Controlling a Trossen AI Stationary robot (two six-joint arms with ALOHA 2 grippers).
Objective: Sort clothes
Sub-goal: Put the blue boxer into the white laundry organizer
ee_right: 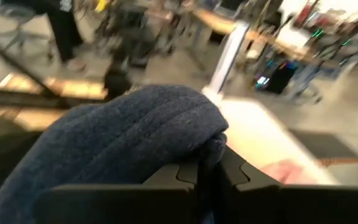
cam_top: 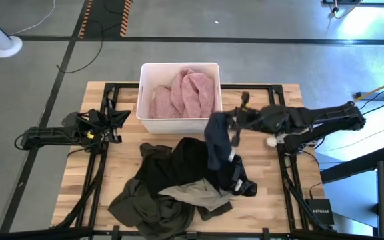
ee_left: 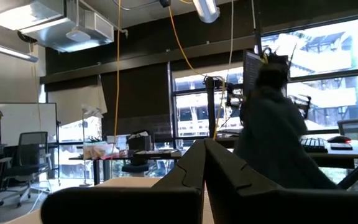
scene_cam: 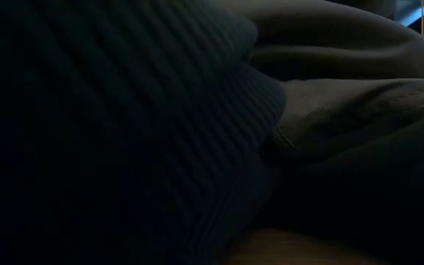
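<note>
My right gripper (cam_top: 232, 125) hovers over the table's middle, just near of the white bin (cam_top: 144, 100), and is shut on the navy garment (cam_top: 216, 141). Inside the bin lies a pale pink garment (cam_top: 184, 92). Heaped at the near middle of the table are the other clothes: a black one (cam_top: 179, 163), a dark olive-green one (cam_top: 149, 200) and a beige one (cam_top: 195, 192). My left gripper (cam_top: 120, 118) waits shut at the table's left, touching nothing. Dark cloth (scene_cam: 197, 132) fills the low view. My right gripper pinches a bunched upper fold of the navy garment (ee_right: 194, 146) between its two fingers, which come nearly level from the table's right. The garment bulges over the fingers and hangs slack below them. Its lower end (cam_top: 216, 167) rests on the pile.
The bin stands at the far middle of the wooden table (cam_top: 279, 167). Bare wood shows at the near right and the left. A black box (cam_top: 319, 212) sits off the table's near right corner.
</note>
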